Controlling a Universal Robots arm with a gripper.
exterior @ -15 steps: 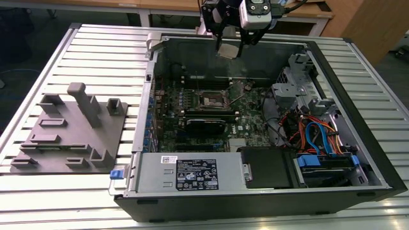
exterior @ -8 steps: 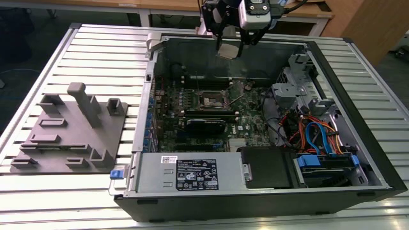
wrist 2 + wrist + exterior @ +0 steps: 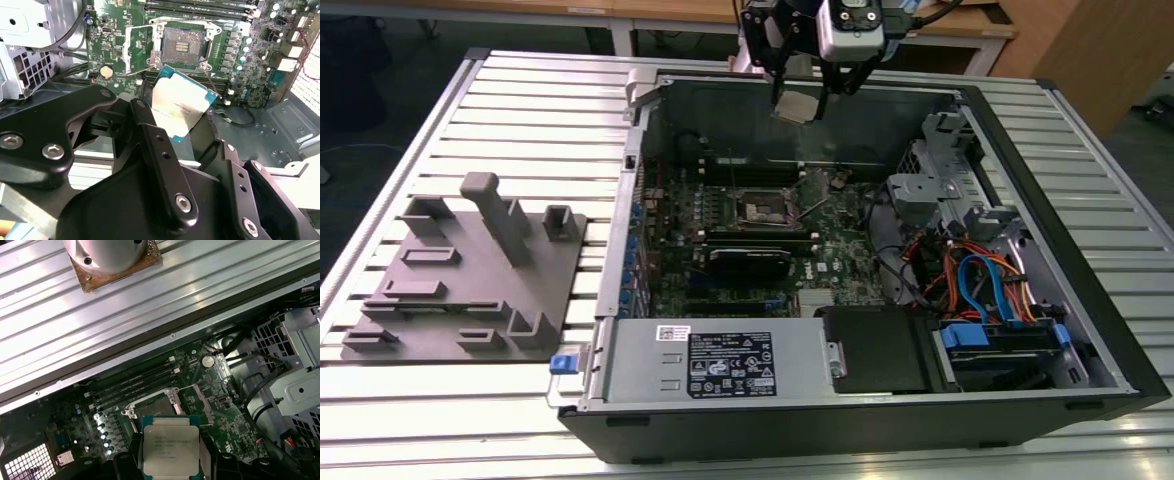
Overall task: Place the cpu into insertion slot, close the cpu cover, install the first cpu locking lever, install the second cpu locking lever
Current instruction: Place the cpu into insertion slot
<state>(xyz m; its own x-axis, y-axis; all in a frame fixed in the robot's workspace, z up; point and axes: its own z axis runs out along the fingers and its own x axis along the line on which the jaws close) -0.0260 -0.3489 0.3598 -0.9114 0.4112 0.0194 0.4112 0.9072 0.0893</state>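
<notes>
Step 1 is in hand: the gripper (image 3: 803, 100), jaws clamped on the cpu (image 3: 182, 102), hangs well clear of the seemingly open insertion slot (image 3: 182, 42); seating demands square alignment.

Silver-topped cpu (image 3: 182, 102) aloft, tilted, well apart from bare dark-centred insertion slot (image 3: 182, 46) with silvery cpu cover (image 3: 128, 50) open beside it.

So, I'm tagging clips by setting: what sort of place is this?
Probably a robotics lab: an open PC case on a slotted metal table, a grey fixture tray beside it, a gripper holding a cpu.
</notes>
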